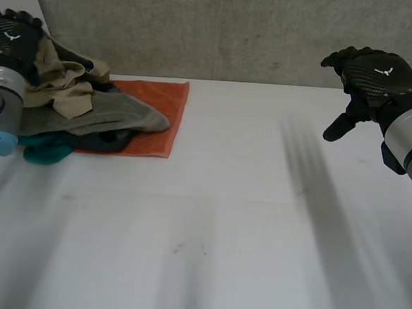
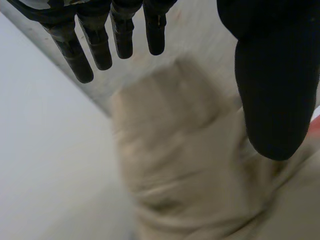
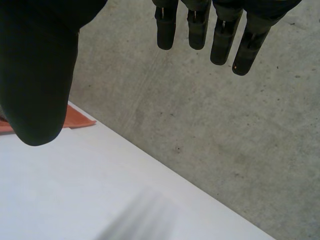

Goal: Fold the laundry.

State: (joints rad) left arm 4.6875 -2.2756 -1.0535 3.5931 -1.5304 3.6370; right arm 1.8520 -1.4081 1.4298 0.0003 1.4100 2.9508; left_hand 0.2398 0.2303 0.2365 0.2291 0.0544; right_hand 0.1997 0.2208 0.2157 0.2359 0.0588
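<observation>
Bare grey concrete wall [image 1: 236, 29] backs a white desk [image 1: 223, 219], whose broad surface lies open in front of and between both hands. The laundry pile [image 1: 89, 111] sits heaped just under and beside the left hand, well apart from the right hand. At its base lies an orange towel [image 1: 159, 116], spread flat, with its free side and corners reaching out toward the right hand. Over it lies a grey-green cloth [image 1: 120, 113], and a crumpled beige garment [image 1: 59, 84] tops the heap. A teal piece [image 1: 47, 150] pokes out on the side nearest the robot. The left hand [image 1: 12, 38] hovers over the beige garment with its fingers straight and its thumb spread, holding nothing; whether it touches the cloth cannot be told. The right hand [image 1: 374, 78] hangs raised above bare desk, relaxed and empty. All the pieces look soft, light and limp, so they should sag and drag their neighbours when lifted. The beige garment is probably best pinched at a raised fold on top and drawn clear of the heap. Room is tight on the left hand's outer side, where the desk's edge and the wall close in. The clear stretch toward the right hand suits spreading a piece flat.
</observation>
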